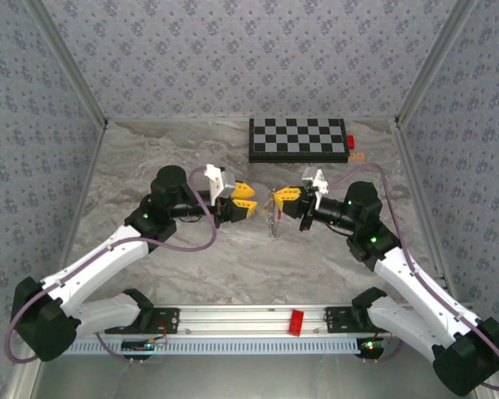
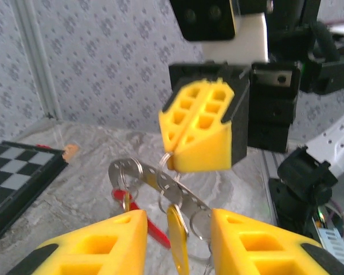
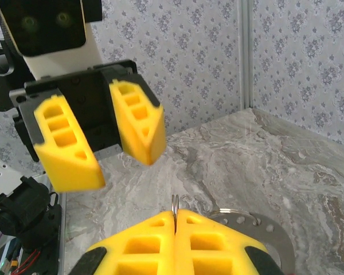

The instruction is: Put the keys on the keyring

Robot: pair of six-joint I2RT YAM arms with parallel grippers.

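Patterned grey walls (image 1: 233, 50) close in a marble-look worktop (image 1: 333, 266) on its left, far and right sides. Left of centre, the left gripper (image 1: 248, 201) points right, its yellow jaws spread apart and holding nothing. Just right of it the keyring (image 1: 273, 219) hangs above the worktop, dangling between the two grippers. The left wrist view shows a yellow key (image 2: 178, 243) hanging in the bunch beside a perforated metal strip (image 2: 180, 192) and a red section. Whether the key is truly threaded on I cannot tell. The right gripper (image 1: 279, 197) points left, its jaws pressed together on a thin loop of the ring. Farther right, at the far side, lies a checkerboard (image 1: 298, 139) with a small red block (image 1: 350, 141) at its right end. What looks like a pale tan key (image 1: 359, 155) lies flat on the worktop beside the block. By my reading one key may be on and one is left to fetch. The grippers are very near each other, so there is little room between them. Bare worktop lies open on the near side and both flanks, and the walls are well apart from the jaws.
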